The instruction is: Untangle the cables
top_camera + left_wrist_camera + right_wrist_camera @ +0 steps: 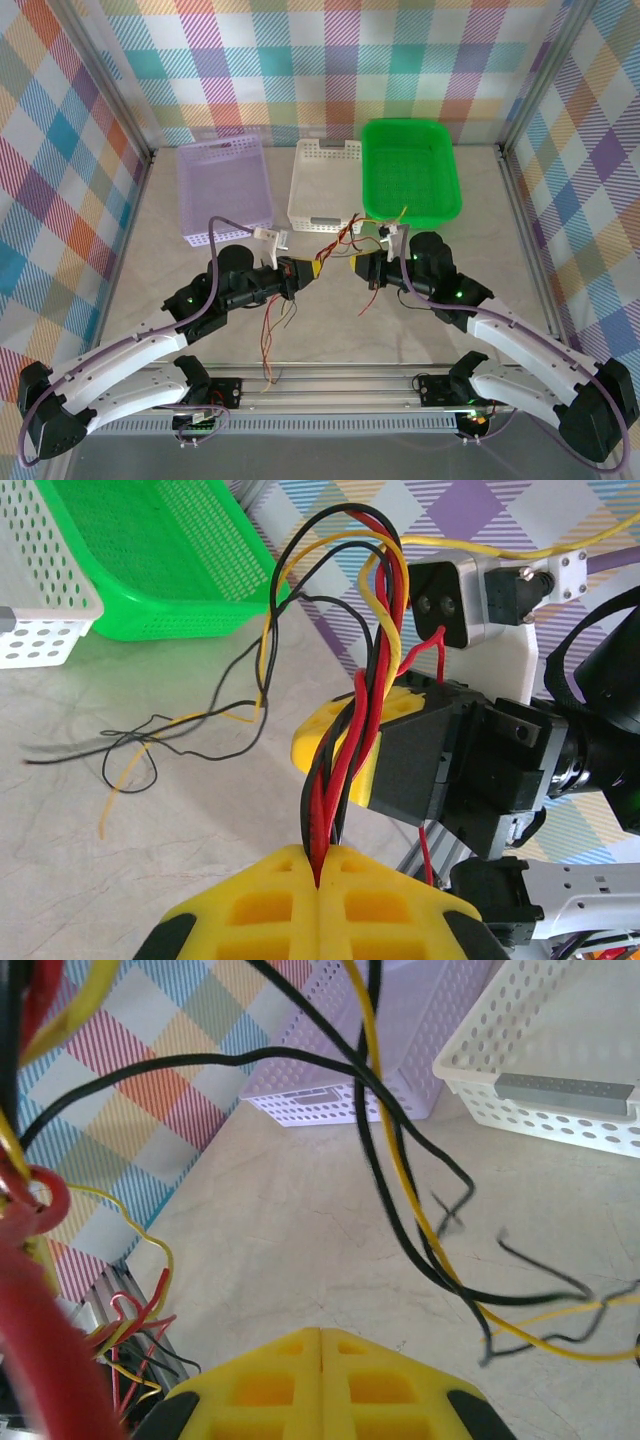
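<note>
Lower centre: left pincer (318,878) clenched on thin red, yellow and black cables (340,780); right pincer (320,1355) clenched, grasp unclear.

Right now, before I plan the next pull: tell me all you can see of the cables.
The cables are thin, floppy insulated wires in red, black and yellow, twisted together into one bundle. The shut left gripper pinches the bundle between its fingertips. From there it rises fairly straight across the right gripper, also shut; whether that one pinches any wire is unclear. Beyond it, single black and yellow strands fan out, sag in loops and end loose on the table.
</note>
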